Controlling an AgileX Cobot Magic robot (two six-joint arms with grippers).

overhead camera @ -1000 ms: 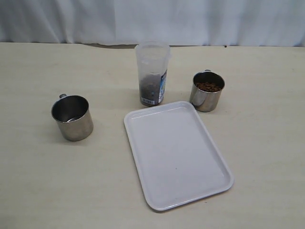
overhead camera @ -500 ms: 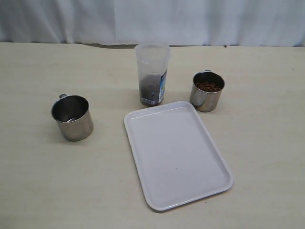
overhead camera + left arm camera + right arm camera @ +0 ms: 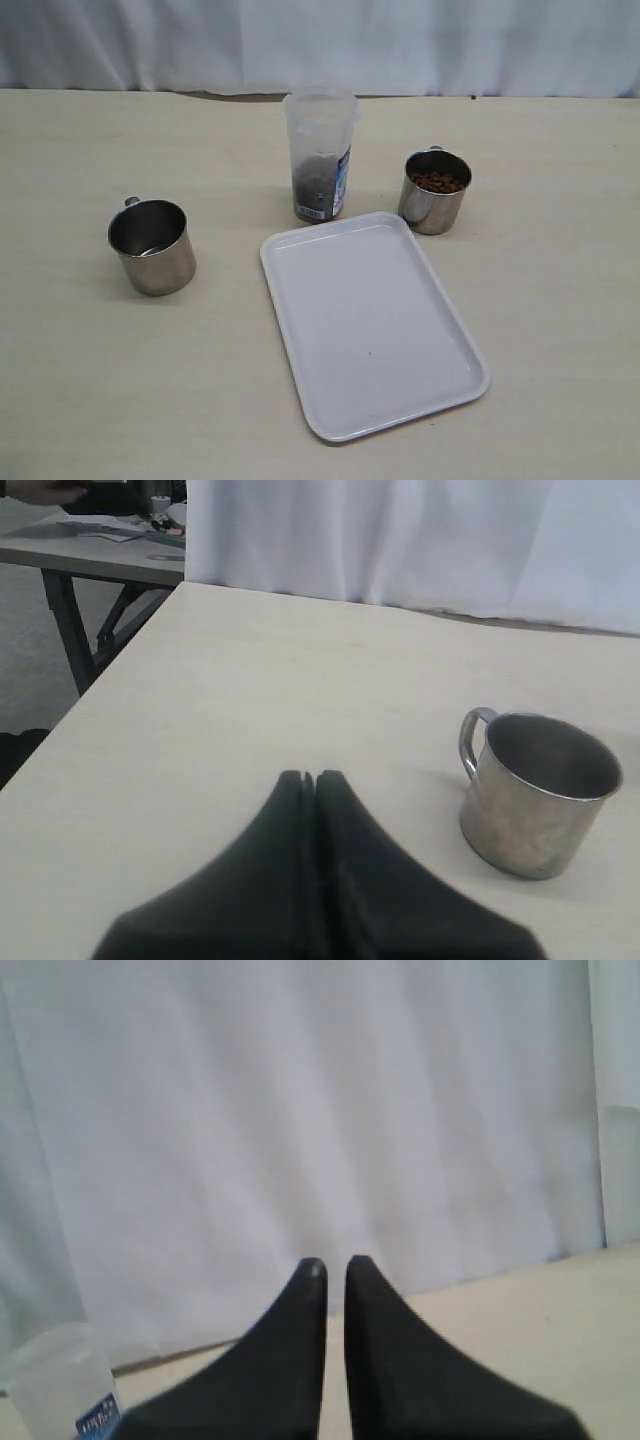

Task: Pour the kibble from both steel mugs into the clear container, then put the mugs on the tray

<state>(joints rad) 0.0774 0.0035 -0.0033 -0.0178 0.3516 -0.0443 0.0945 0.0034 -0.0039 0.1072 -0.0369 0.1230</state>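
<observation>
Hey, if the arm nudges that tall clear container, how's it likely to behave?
The clear container looks tall and narrow for its base, so a push near the rim would probably tip it. Its translucent plastic likely flexes under a squeeze. The kibble low inside may steady it a little.

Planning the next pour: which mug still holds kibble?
The right mug, beside the container: kibble fills it near the rim. The left mug shows only bare steel inside.
</observation>
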